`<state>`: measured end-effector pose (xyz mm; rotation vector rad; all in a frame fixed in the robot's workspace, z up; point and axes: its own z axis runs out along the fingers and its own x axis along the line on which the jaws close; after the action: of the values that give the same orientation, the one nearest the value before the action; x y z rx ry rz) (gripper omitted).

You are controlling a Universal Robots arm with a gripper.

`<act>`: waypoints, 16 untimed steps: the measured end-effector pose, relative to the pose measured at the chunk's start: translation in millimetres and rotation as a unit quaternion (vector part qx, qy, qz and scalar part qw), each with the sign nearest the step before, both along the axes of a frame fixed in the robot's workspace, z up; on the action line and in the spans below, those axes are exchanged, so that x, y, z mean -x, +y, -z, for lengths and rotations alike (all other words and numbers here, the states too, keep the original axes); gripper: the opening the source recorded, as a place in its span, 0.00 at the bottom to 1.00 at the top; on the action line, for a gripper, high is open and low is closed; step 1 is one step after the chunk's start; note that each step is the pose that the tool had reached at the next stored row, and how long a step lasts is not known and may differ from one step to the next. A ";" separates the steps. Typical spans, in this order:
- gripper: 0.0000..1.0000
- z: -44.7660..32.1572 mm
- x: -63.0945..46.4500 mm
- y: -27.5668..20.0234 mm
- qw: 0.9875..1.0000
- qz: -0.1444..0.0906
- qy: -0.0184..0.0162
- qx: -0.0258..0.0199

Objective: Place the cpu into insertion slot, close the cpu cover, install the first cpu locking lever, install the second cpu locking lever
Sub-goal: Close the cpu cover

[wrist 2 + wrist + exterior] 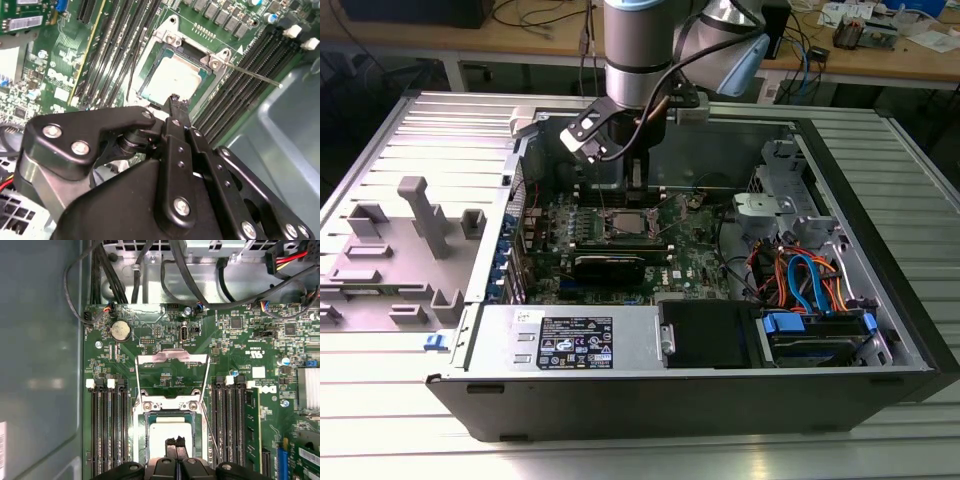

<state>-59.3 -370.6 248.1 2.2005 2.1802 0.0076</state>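
Observation:
The cpu [169, 436] [175, 80] lies flat in the insertion slot [139, 440] [623, 222], its silvery top showing in both wrist views. My gripper [176, 441] [175, 102] hovers just over the cpu's near edge, fingers shut together with nothing between them. The cpu cover [172, 358] is swung open beyond the socket's hinge, its window showing green board. A thin locking lever [252, 75] [214, 440] sticks out loose along one side of the socket. In the exterior view the gripper [635, 180] hangs above the motherboard.
Black memory slots [107, 430] [230, 425] flank the socket on both sides. Cables [165, 270] cross the case wall behind the board. Drive bays with orange and blue cables [800, 280] fill the exterior view's right, and a power supply [570, 340] sits at the front.

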 end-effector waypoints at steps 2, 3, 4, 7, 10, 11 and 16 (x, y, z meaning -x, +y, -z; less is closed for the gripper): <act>0.11 0.1 -2.7 0.0 1.000 0.000 0.000 0.000; 0.11 0.1 -5.1 0.0 1.000 0.000 0.000 0.000; 0.11 0.2 -8.6 0.0 1.000 0.000 0.000 0.000; 0.11 -1.3 -11.1 0.0 1.000 0.000 0.000 0.000; 0.11 -13.5 -11.1 0.0 1.000 0.000 0.000 0.000; 0.11 -16.7 -11.1 0.0 1.000 0.000 0.000 0.000; 0.11 -18.1 -25.1 0.6 1.000 0.000 0.000 0.000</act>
<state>-34.2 -370.0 266.2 2.2009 2.1804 0.0077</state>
